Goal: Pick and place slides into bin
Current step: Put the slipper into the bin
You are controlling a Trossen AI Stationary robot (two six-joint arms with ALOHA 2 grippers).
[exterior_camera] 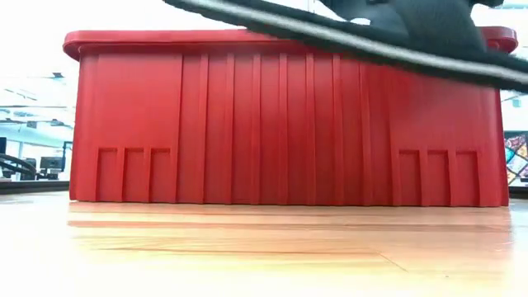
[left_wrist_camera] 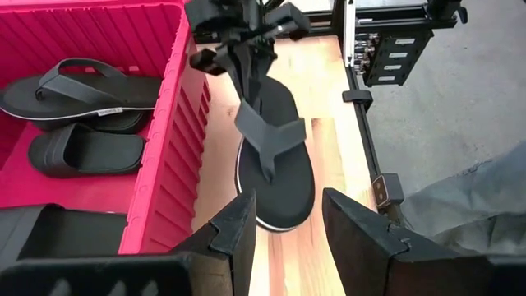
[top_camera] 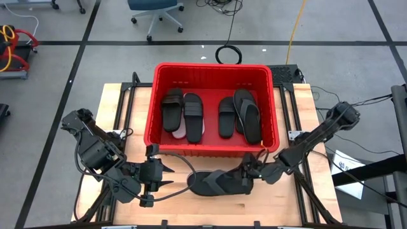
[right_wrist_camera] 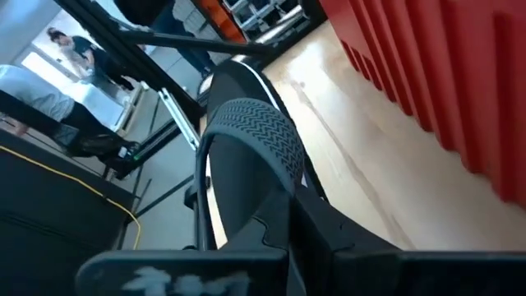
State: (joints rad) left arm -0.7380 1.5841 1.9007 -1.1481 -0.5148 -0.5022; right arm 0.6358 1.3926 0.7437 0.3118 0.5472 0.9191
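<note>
A black thong flip-flop slide (top_camera: 213, 183) hangs over the table's near middle, in front of the red bin (top_camera: 213, 66), with my right gripper (top_camera: 248, 172) shut on its strap. In the low view its sole (exterior_camera: 346, 37) slants across the top of the picture. Several black slides (top_camera: 191, 111) lie flat on the bin's floor, one of them on a white slide (top_camera: 180, 131). My left gripper (top_camera: 166, 177) stands open to the left of the held slide, its fingertips (left_wrist_camera: 238, 234) pointing at it, with nothing between them. My right gripper pinches the flip-flop's strap (left_wrist_camera: 249, 113) between its two fingers, on one side arm above the sole. The fingers (left_wrist_camera: 246, 70) come from the table's right, slanting slightly down. The slide hangs below them, tilted and clear of the table.
The bin's near wall (exterior_camera: 280, 124) stands just beyond the held slide. Black frame rails (left_wrist_camera: 362, 140) run along the table's sides. Bare wood (top_camera: 191, 203) lies near the front edge. People show in the room in the right wrist view.
</note>
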